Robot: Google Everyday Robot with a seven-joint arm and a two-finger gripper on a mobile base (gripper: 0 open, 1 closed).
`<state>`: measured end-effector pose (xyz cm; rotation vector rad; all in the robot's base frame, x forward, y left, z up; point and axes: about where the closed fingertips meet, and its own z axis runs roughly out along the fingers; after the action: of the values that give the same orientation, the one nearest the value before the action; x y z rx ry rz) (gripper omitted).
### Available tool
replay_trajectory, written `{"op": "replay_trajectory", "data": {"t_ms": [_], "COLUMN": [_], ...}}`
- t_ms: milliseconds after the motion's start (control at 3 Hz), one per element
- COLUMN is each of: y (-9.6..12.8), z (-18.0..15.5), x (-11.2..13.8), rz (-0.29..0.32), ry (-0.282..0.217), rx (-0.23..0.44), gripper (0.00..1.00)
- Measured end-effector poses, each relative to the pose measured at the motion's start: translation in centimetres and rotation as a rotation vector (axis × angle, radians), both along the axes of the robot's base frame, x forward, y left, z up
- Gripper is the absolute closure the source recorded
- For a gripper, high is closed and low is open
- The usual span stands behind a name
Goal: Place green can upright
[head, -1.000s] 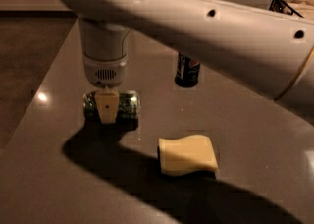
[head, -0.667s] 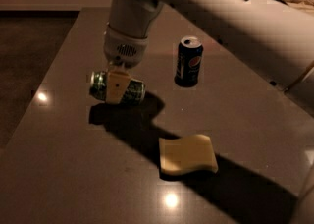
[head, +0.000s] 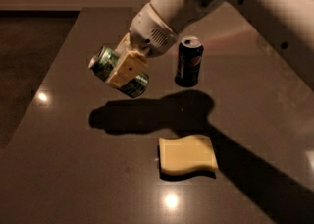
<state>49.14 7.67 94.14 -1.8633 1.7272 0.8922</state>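
Observation:
The green can (head: pixel 104 63) is held in the air above the dark table (head: pixel 73 169), lying tilted with its silver top toward the upper left. My gripper (head: pixel 125 70) is shut on the green can around its middle, with one pale finger (head: pixel 128 68) across the can's front. The white arm reaches in from the upper right. The can's shadow lies on the table below it.
A dark blue Pepsi can (head: pixel 188 62) stands upright on the table just right of the gripper. A yellow sponge (head: pixel 187 155) lies flat nearer the front. The table's left edge runs along a dark floor (head: pixel 29 61).
The gripper has lifted the green can off the table and swung it up and tilted; the arm has rotated away from straight down.

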Motion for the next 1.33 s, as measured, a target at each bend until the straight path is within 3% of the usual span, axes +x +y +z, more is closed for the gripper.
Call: {"op": "replay_trajectory", "data": {"t_ms": [333,667,1333], "y": [-1.0,-2.6,-4.6], "z": [1.4,2.1,0.7], "x": [-0.5,0.0,0.8], "rz": [-0.058,-0.163,-0.281], "ry": [-0.041,-0.062,-0.051], "rx": [0.139,0.297,0.460], "gripper": [1.00,1.00,1.00]}}
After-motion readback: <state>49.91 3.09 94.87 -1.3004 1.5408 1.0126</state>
